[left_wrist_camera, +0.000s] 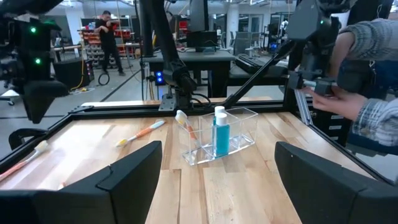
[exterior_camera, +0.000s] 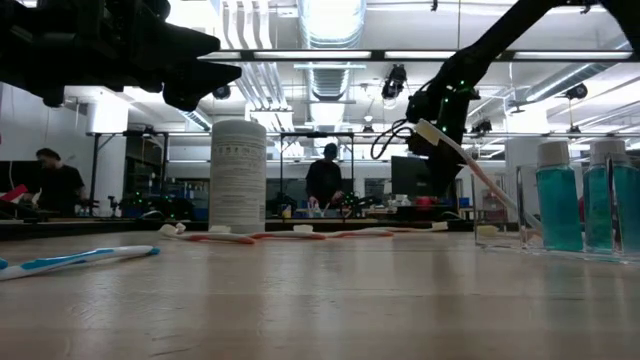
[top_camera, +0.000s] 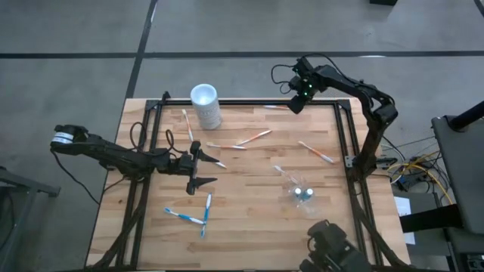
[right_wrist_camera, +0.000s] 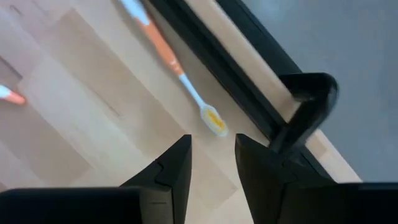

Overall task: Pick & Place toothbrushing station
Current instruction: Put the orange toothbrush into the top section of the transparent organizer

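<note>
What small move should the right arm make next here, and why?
Probably lower the right gripper onto the orange-and-white toothbrush lying flat on the wooden table by the black frame rail. Its fingers stand apart and empty above it, and the clear plastic holder waits across the table.

Table (top_camera: pixel 249 227): light wood planks, black frame rail (top_camera: pixel 242 102). Tall cup (top_camera: pixel 206 106): opaque white with faint grey print. Clear holder (left_wrist_camera: pixel 239 134): see-through, teal-blue bottle (left_wrist_camera: pixel 220 132) with white cap inside. Toothbrushes: orange-and-white (top_camera: pixel 252 137), blue-and-white (top_camera: pixel 185 217). Orange brush (right_wrist_camera: pixel 177 68) has a white neck and yellowish head. Both arms dark; green LED (top_camera: pixel 305 88) on the right one.
</note>
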### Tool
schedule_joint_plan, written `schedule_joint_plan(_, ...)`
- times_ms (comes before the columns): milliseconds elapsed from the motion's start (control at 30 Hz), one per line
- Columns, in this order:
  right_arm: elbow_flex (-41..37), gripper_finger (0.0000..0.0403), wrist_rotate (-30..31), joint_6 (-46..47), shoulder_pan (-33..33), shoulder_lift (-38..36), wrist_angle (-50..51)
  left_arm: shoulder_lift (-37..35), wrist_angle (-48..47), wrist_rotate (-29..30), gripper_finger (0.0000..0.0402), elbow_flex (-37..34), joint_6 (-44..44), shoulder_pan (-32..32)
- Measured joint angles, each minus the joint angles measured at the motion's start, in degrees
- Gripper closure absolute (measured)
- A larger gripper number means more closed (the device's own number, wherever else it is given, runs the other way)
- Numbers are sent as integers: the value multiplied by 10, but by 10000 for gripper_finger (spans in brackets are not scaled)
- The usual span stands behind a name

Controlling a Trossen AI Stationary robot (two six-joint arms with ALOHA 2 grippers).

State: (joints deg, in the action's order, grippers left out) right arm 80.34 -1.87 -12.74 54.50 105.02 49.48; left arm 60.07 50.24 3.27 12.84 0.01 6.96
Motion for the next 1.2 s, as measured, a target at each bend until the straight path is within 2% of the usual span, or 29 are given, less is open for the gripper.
schedule_joint_plan(467, -10, 224, 4, -147, 13, 19, -4, 0, 0, 0, 83, 0, 0, 0)
schedule_joint_plan(1200, -77, 240, -16, -163, 17, 19, -84, 0, 0, 0, 83, 0, 0, 0)
